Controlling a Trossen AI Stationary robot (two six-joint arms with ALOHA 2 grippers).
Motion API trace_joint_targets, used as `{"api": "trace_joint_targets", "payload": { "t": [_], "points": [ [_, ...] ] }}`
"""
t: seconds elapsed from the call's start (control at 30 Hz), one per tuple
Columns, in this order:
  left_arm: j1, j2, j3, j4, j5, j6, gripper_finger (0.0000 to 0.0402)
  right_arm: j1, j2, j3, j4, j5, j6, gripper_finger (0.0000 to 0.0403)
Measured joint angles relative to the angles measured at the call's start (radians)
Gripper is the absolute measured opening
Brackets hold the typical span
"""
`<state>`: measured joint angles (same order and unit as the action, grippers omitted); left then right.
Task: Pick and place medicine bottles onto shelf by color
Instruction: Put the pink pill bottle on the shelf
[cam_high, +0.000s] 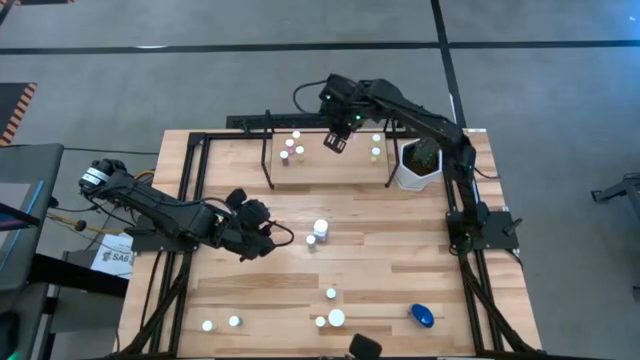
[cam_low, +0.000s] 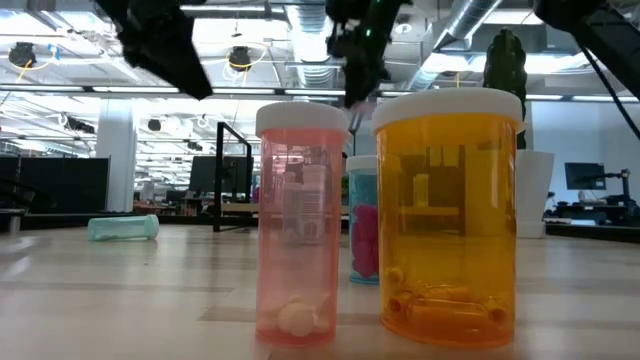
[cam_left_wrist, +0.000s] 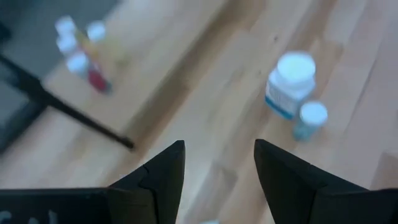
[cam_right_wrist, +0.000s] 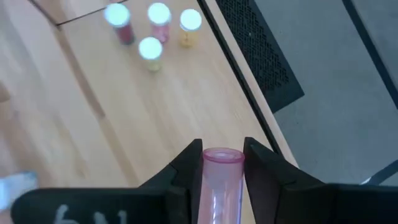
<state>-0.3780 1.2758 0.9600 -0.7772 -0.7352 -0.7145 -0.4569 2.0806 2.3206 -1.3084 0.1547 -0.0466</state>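
Observation:
My right gripper (cam_high: 336, 141) is above the shelf (cam_high: 330, 168), a black frame with a light wood board at the table's far side, and is shut on a pink see-through bottle (cam_right_wrist: 221, 171). Several small bottles (cam_high: 292, 148) stand on the board's left part, and others (cam_high: 376, 146) stand on its right part. My left gripper (cam_high: 266, 226) is open and empty above the table's middle. Just right of it stand a white bottle with a blue label (cam_left_wrist: 290, 82) and a small teal bottle (cam_left_wrist: 310, 119). My right gripper pinches the pink bottle between its two fingers, one on each side of its wall (cam_right_wrist: 209, 180). The bottle lies along the fingers, its round end (cam_right_wrist: 222, 154) about level with the fingertips. It is lifted clear above the shelf board.
A white pot with a green plant (cam_high: 418, 165) stands at the shelf's right end. Several small bottles (cam_high: 332, 318) and a blue oval dish lie near the front edge. In the low view a pink bottle (cam_low: 300, 230) and an orange bottle (cam_low: 450, 215) stand close to the camera.

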Motion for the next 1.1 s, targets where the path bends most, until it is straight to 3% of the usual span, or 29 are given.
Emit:
{"api": "trace_joint_targets", "payload": {
  "t": [0.07,0.2,0.3,0.4,0.5,0.6,0.7,0.9,1.1],
  "points": [
    [-0.001,0.0,0.0,0.057,-0.066,0.068,0.0181,0.012,-0.007,0.038,-0.041,0.0,0.022,0.0114],
    [0.001,0.0,0.0,0.235,-0.201,0.278,0.0181,0.04,-0.098,-0.017,-0.03,-0.01,0.061,0.0113],
    [0.011,0.0,0.0,0.429,-0.228,0.483,0.0181,0.069,-0.172,-0.063,0.018,-0.012,0.099,0.0113],
    [0.03,0.0,0.0,0.615,-0.157,0.665,0.0181,0.118,-0.257,-0.115,0.105,-0.011,0.11,0.0113],
    [0.056,0.001,0.0,0.767,0.001,0.803,0.0181,0.182,-0.359,-0.199,0.223,-0.009,0.11,0.0113],
    [0.087,0.001,0.0,0.896,0.185,0.882,0.0181,0.257,-0.463,-0.336,0.379,0.012,0.109,0.0113],
    [0.115,0.001,0.0,1.009,0.305,0.936,0.0181,0.331,-0.575,-0.518,0.567,0.027,0.102,0.0113],
    [0.168,0.001,0.0,1.139,0.435,0.979,0.0181,0.432,-0.773,-0.938,1.147,0.027,0.057,0.0113],
    [0.201,0.001,0.0,1.177,0.453,0.939,0.0181,0.471,-0.869,-1.242,1.65,-0.035,-0.001,0.0113]
  ]
}}
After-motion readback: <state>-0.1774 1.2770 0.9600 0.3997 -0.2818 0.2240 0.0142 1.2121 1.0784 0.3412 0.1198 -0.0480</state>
